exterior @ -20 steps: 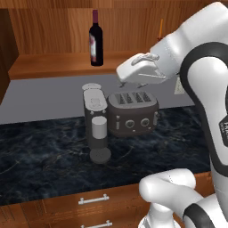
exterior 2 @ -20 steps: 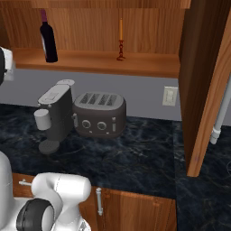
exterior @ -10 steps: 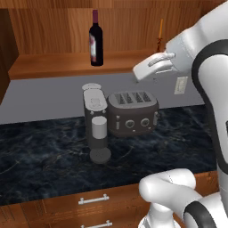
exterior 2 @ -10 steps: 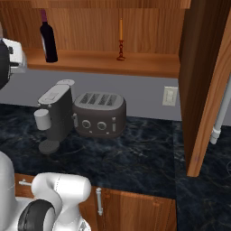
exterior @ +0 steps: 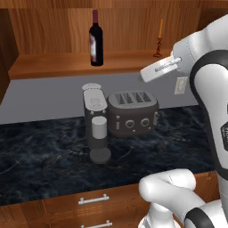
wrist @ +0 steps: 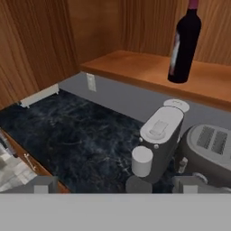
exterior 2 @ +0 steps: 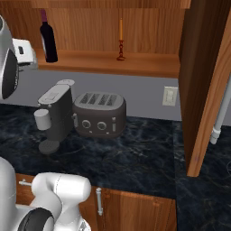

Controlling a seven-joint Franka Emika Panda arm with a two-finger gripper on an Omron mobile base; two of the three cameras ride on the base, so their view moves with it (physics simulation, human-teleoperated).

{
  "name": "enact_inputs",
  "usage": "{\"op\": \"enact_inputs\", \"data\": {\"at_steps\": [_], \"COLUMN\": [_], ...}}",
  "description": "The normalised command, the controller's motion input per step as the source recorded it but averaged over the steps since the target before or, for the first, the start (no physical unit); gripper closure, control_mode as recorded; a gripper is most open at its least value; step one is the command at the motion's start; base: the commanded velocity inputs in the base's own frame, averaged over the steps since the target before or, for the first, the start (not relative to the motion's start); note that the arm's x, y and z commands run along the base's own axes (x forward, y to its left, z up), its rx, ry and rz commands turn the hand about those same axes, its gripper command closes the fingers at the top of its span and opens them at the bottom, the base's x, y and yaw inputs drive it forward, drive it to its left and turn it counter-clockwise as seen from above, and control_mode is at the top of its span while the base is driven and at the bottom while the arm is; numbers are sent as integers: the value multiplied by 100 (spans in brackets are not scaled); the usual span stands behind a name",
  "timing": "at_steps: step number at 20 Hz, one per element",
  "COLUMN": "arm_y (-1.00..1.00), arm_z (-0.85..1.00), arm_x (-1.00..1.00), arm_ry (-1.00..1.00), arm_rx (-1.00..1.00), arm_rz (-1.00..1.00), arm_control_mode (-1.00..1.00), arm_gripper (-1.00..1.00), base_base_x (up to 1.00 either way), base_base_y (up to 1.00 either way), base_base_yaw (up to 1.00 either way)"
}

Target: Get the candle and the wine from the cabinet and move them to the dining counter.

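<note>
Jaws spread wide and empty, the gripper [exterior: 149,74] hangs well short of the toaster [exterior: 132,112]. Up and beyond it on the cabinet [exterior 2: 135,63] shelf stand the candle [exterior: 159,38] and, farther off, the wine [exterior: 95,39]. I'd rise level, then approach the candle's holder squarely.

Wine [exterior: 95,39] dark glossy glass; cabinet [exterior: 67,26] matt grained wood (shelf too); countertop [exterior: 53,151] polished veined marble.
</note>
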Motion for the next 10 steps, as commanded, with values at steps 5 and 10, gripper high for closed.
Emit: {"op": "enact_inputs", "data": {"at_steps": [5,10], "arm_y": [-4,-8], "arm_z": [4,12], "arm_x": [44,31], "arm_ry": [1,7], "arm_rx": [-1,2], "arm_rz": [-7,-6], "arm_control_mode": [-100,-100], "arm_gripper": [-100,-100], "base_base_x": [0,0], "base_base_y": [0,0], "base_base_yaw": [0,0]}}
